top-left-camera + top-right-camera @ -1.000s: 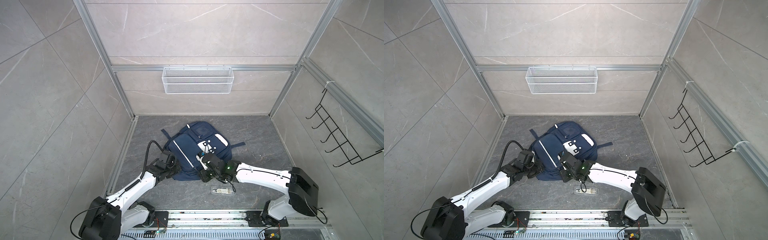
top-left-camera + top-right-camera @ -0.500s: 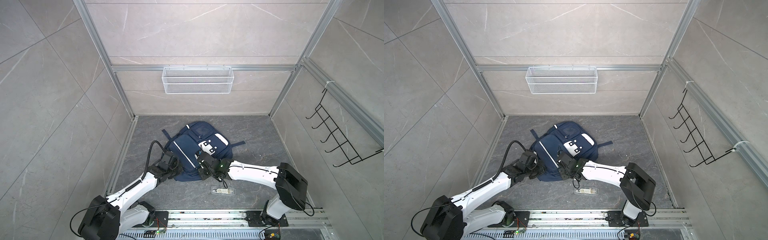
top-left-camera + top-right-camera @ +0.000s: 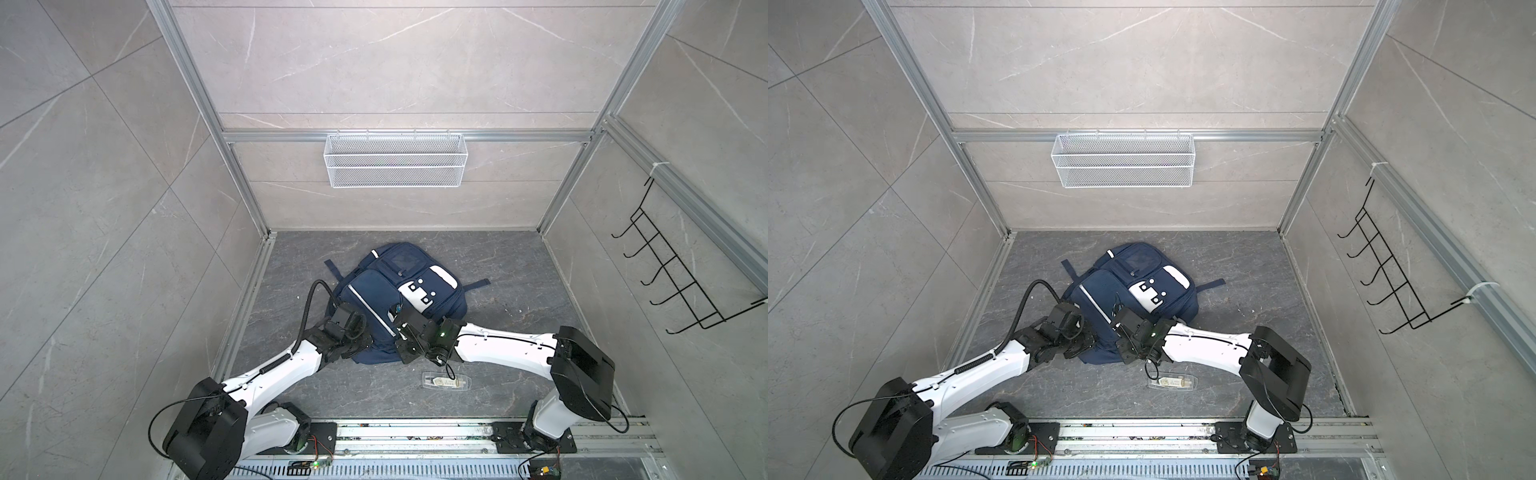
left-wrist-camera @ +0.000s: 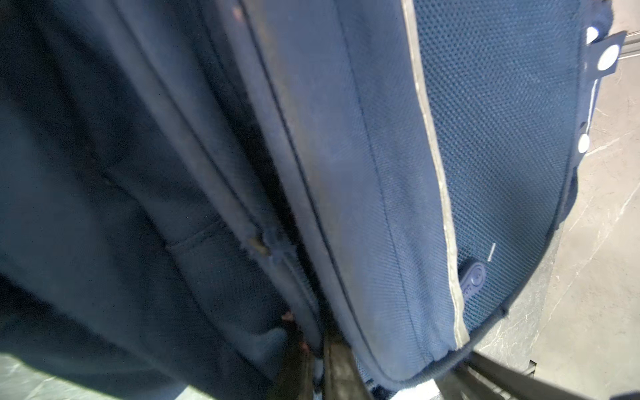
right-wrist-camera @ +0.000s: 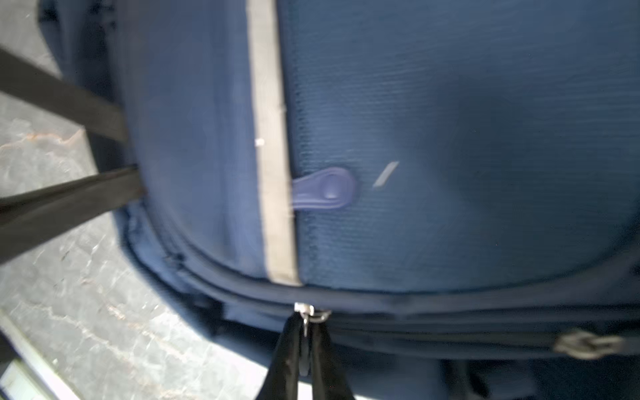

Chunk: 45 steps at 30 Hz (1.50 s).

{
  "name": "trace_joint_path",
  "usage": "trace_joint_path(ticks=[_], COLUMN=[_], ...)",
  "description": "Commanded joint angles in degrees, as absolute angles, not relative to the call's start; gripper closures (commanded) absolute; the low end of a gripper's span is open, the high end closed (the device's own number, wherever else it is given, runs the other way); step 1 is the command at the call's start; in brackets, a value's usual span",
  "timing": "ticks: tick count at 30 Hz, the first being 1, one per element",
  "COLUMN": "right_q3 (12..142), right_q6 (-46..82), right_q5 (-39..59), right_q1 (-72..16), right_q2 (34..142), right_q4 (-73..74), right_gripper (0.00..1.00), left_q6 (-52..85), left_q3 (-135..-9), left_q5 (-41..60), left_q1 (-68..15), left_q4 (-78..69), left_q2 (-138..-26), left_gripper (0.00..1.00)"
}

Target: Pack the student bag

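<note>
Right end effector (image 5: 305,341) has its two tips pressed together on the small metal zip pull (image 5: 304,311) at the near edge of the bag (image 3: 386,299). Left end effector (image 4: 317,362) is pinched tight on the bag's cloth at its near left corner. The bag lies front up in the middle of the tabletop (image 3: 519,291). I cannot tell how far the zip is open.

I think the step is opening the zip so things can go in. Next, the right arm likely needs to pull the zip pull along its track. The left one must hold the cloth firm, or the bag may just slide.

A clear packet (image 3: 444,380) lies near the bag, under the right arm. A wire basket (image 3: 395,160) and hooks (image 3: 681,282) hang on the walls.

A second ago the right tips were further apart; now they are together. The bag has moved slightly.
</note>
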State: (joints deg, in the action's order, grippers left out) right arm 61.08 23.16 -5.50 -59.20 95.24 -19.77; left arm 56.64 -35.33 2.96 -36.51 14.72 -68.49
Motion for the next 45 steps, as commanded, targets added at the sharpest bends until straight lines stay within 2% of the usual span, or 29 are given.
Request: trace_joint_path(ticks=[1, 7, 13, 15, 18, 21, 25, 29, 37, 45], right_q3=[64.3, 68.9, 66.7, 65.1, 63.0, 60.4, 55.9, 52.2, 47.3, 46.2], right_q6=[25.3, 27.4, 28.6, 28.7, 29.0, 29.3, 29.7, 30.1, 31.1, 31.2], right_q5=[-1.1, 2.6, -1.9, -2.3, -3.3, -3.5, -3.5, -4.1, -5.8, -5.1], right_q1=[-61.5, -64.1, -64.0, -63.7, -63.3, -62.1, -60.0, -58.5, -54.1, -50.8], right_q2=[95.6, 100.7, 97.9, 96.7, 94.6, 92.0, 87.0, 82.1, 75.0, 73.0], right_q4=[-20.8, -17.8, -16.6, -16.4, -16.8, -17.0, -18.0, -20.0, -24.2, -26.3], right_gripper=[0.91, 0.92, 0.92, 0.92, 0.93, 0.93, 0.93, 0.93, 0.93, 0.93], left_q6=[58.7, 59.5, 59.4, 58.2, 54.7, 51.0, 46.1, 41.7, 34.4, 30.6], left_q3=[-38.3, -41.2, -41.2, -41.6, -43.7, -46.6, -50.5, -54.1, -61.8, -69.8], left_q5=[3.1, 1.6, 1.1, -0.4, -3.3, -7.5, -11.6, -11.4, -9.3, -9.9], left_q1=[-38.8, -43.1, -43.9, -43.9, -43.9, -43.7, -42.3, -39.6, -34.8, -33.2], left_q4=[9.8, 8.2, 9.9, 12.4, 18.2, 25.4, 31.9, 33.0, 31.8, 30.3], left_q2=[-70.0, -73.7, -72.4, -70.5, -67.9, -65.4, -64.0, -66.4, -78.2, -91.7], left_gripper=[1.00, 1.00, 0.98, 0.84, 0.57, 0.47, 0.45, 0.45, 0.46, 0.46])
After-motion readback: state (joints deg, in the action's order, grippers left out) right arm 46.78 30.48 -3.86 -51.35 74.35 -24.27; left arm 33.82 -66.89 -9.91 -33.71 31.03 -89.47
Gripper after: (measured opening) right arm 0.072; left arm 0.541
